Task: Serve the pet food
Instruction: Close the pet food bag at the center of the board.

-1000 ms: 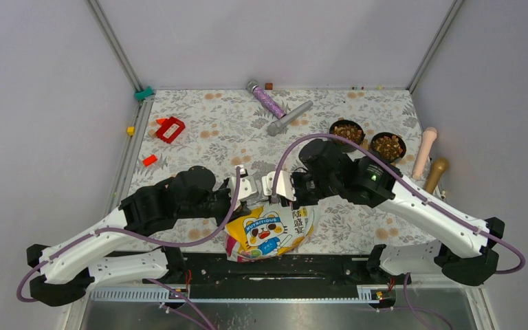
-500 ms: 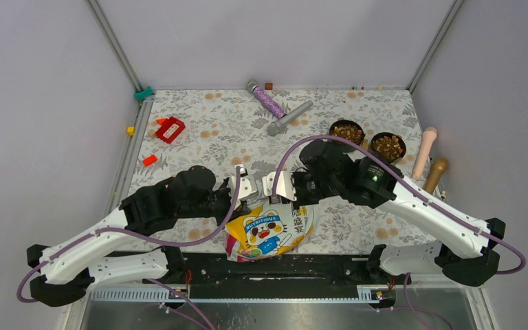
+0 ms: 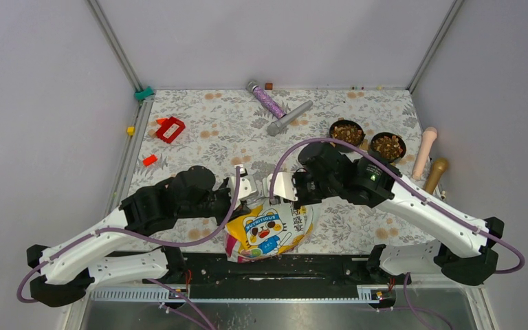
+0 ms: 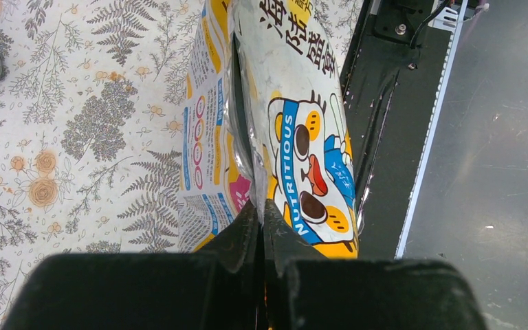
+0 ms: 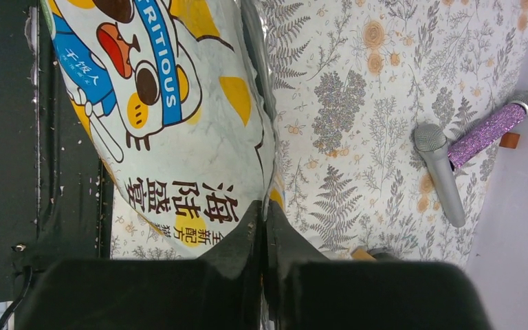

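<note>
The left gripper (image 4: 260,206) is clenched on the top rim of the bag (image 4: 302,137), its two black fingers pressed flat together over the foil edge. The right gripper (image 5: 261,206) is pinching the same rim from the other end in just the same way. Between them the mouth is only a thin slit, with a sliver of silver lining showing and no food to be seen inside. From above, the bag hangs or leans at the near edge of the floral tablecloth (image 3: 206,127), cartoon face up, its lower end over the black rail (image 3: 316,265) between the arm bases; I can't tell whether it rests there. In the last second almost nothing has moved: the right gripper has crept a touch toward the right and the bag's upper corner has drawn in a little. Well off to the right, both black bowls (image 3: 332,128) already hold kibble (image 3: 347,131). To my eye the pouring looks done, and the pair seem to be closing or parking the bag. The danger is spilling if either grip slips.
</note>
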